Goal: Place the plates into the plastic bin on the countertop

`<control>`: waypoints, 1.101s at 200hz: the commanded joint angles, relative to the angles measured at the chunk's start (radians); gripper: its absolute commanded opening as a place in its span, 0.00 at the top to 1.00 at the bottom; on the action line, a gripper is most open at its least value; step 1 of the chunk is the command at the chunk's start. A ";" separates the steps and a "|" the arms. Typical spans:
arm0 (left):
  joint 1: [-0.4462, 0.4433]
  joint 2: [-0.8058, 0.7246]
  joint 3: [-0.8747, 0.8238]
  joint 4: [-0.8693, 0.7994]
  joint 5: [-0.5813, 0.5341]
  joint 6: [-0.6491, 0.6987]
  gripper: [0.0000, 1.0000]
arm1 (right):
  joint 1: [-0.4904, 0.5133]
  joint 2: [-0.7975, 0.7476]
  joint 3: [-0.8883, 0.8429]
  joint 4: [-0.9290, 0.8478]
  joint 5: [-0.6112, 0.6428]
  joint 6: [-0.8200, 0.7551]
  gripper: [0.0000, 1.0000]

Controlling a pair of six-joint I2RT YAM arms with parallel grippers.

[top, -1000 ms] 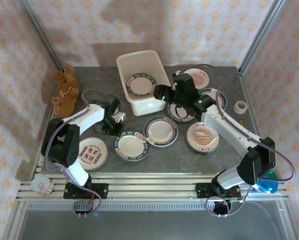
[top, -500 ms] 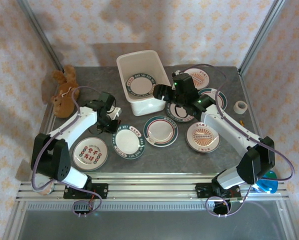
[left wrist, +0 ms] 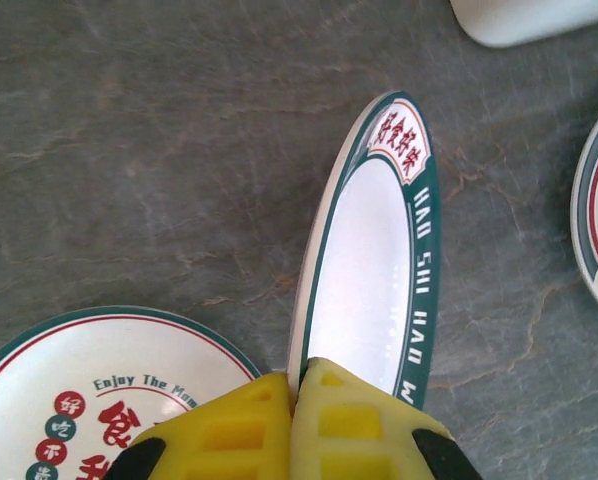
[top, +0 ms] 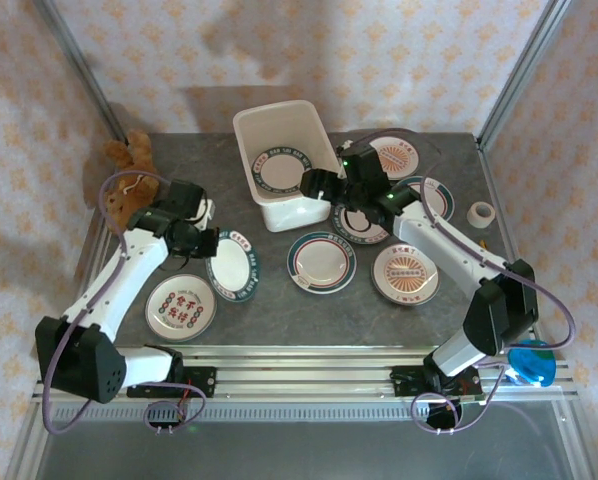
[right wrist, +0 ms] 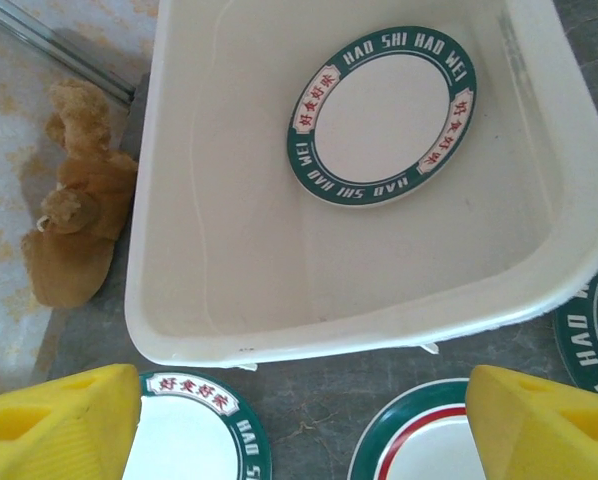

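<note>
Left wrist view: left tool (left wrist: 297, 385) was clamped on the rim of a teal-banded plate (left wrist: 364, 270), which stood tilted on edge ahead of it over the desk (left wrist: 159, 150).
right tool (right wrist: 301, 390): fingers were apart and empty, with the plastic bin (right wrist: 179, 250) just ahead.
bin contents: second plate (right wrist: 384, 115) lay flat inside.

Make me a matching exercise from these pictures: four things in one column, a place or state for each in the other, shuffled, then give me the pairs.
Things:
1. left gripper
2. right gripper
3. teddy bear
4. tape roll

Places or states:
A. at the right edge of the countertop
B. open, near the bin
C. far left of the countertop
D. shut on a tilted plate

Pairs: 1-D, 2-B, 3-C, 4-A.
</note>
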 commanded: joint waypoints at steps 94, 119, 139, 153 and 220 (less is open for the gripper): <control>0.089 -0.170 0.056 0.058 -0.161 -0.191 1.00 | -0.010 0.113 0.173 -0.016 -0.152 -0.030 0.17; 0.100 -0.198 0.086 0.089 -0.184 -0.229 1.00 | -0.012 0.138 0.222 -0.059 -0.170 -0.041 0.17; 0.101 -0.211 0.116 0.120 -0.196 -0.253 1.00 | -0.022 0.156 0.268 -0.088 -0.209 -0.045 0.18; 0.100 -0.219 0.135 0.149 -0.192 -0.271 1.00 | -0.029 0.167 0.309 -0.124 -0.219 -0.060 0.18; 0.093 -0.199 0.319 0.230 -0.141 -0.316 1.00 | -0.042 0.200 0.514 -0.270 -0.273 -0.107 0.19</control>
